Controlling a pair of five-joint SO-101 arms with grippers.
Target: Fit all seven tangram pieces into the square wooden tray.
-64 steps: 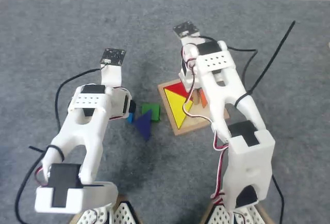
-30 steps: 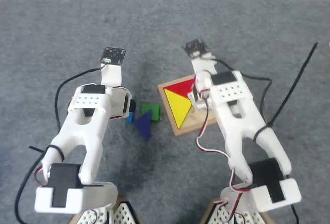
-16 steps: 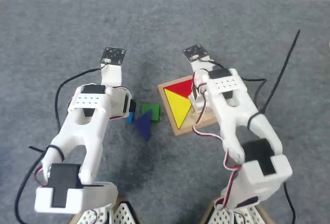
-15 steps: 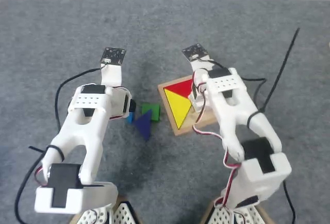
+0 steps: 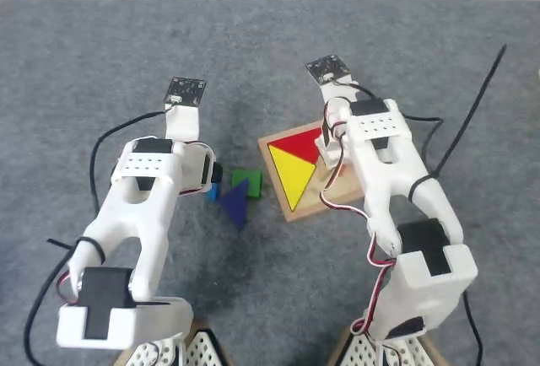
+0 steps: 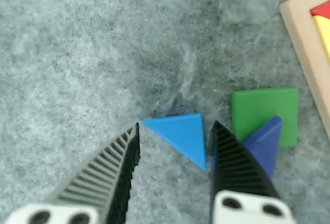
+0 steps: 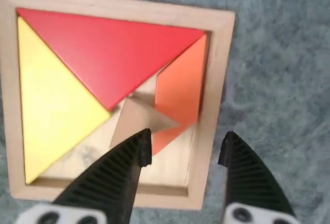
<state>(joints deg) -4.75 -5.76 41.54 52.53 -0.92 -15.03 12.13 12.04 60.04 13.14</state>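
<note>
The square wooden tray (image 7: 214,79) holds a red triangle (image 7: 113,48), a yellow triangle (image 7: 51,95) and an orange parallelogram (image 7: 180,92). A pale wood-coloured triangle (image 7: 136,121) lies in the tray, its tip over the orange piece. My right gripper (image 7: 186,139) hangs open above that spot, holding nothing. On the carpet left of the tray (image 5: 302,211) lie a light blue triangle (image 6: 180,133), a green square (image 6: 264,108) and a dark blue piece (image 6: 263,141) partly on the square. My left gripper (image 6: 175,130) is open, its fingers on either side of the light blue triangle.
Grey carpet covers the table, with open carpet beyond the tray and to the far left. In the high view the right arm covers the tray's right half. Cables trail from both arms.
The right arm pulled back from its far reach, swung right, and has now lowered slightly and opened over the tray. The left arm and the loose pieces have not moved.
</note>
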